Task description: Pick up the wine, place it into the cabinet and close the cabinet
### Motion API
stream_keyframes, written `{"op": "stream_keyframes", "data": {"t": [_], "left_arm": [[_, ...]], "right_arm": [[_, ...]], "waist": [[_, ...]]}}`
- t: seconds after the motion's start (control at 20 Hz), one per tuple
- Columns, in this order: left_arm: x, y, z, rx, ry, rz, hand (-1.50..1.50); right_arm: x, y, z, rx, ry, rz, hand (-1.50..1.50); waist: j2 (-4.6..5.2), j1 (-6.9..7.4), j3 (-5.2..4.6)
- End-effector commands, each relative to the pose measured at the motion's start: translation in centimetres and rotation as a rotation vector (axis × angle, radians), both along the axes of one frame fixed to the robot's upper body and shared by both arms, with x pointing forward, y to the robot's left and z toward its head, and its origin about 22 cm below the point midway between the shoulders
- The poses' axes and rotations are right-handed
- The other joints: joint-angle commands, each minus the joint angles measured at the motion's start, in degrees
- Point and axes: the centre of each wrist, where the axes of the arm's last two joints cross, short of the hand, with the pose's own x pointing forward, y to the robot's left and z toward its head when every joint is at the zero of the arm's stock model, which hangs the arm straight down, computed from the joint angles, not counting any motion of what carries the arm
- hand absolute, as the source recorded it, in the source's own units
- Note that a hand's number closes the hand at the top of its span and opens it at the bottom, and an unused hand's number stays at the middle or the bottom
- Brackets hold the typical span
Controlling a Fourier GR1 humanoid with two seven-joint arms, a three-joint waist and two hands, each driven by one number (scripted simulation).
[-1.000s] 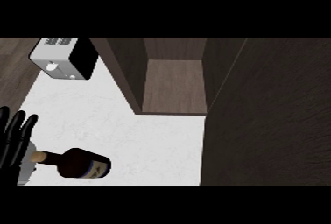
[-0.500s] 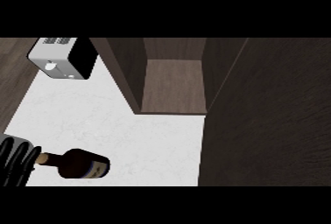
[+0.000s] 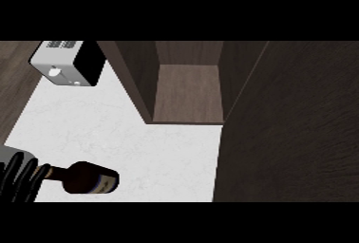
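Near the counter's (image 3: 140, 137) front-left corner stands the wine (image 3: 88, 178), a dark upright bottle seen from above w/ neck showing to the left and base toward the counter's middle; a pale label shows on its body. Just left of it, at the counter's left edge, a black hand (image 3: 20, 179) comes in from the lower-left, so prob. the left one. Its fingers are straight, pointing down the view, their tips beside the bottle's neck; can't tell if they touch it, and they aren't curled round it, so the hand reads as released, grasping nothing. Right hand doesn't show.

Beyond the bottle, at the counter's back edge, the cabinet (image 3: 188, 90) stands open, its wooden inner floor and walls visible. Its dark door (image 3: 294, 123) swings out along the counter's right side, well apart from the bottle. At the back-left corner sits a white and black toaster (image 3: 69, 62).
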Motion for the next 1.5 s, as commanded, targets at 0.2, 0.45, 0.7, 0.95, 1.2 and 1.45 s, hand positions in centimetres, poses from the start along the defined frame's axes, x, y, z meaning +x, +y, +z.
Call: {"op": "stream_keyframes", "data": {"t": [0.2,0.45,0.7,0.95,1.2,1.45], "left_arm": [[-2.3,-1.0,5.1,-0.032,-0.131,-0.016,-1.50],[-1.9,-1.0,5.7,-0.032,-0.112,0.002,-1.50],[-1.1,-1.3,4.8,-0.041,-0.096,0.043,-1.50],[-0.8,-0.9,5.2,-0.032,-0.109,0.075,-1.50],[1.0,-0.5,2.9,-0.021,-0.076,0.145,-1.50],[1.8,0.8,1.2,0.001,-0.046,0.161,-1.50]], "right_arm": [[-2.5,1.0,3.1,0.008,-0.022,0.014,-1.50],[-1.5,1.1,3.6,0.024,-0.016,0.027,-1.50],[-1.2,1.6,5.4,0.008,-0.021,0.006,-1.50],[-2.1,1.3,5.8,0.018,-0.022,-0.001,-1.50],[-3.7,0.9,6.1,-0.004,-0.031,0.012,-1.50],[-2.8,1.0,7.5,-0.003,-0.012,0.011,-1.50]], "waist": [[-0.08,-0.58,-0.06],[0.12,-0.65,0.03],[0.05,-0.31,-0.04],[0.04,-0.50,0.00],[0.14,-0.87,-0.01],[0.21,-0.80,-0.04]]}}
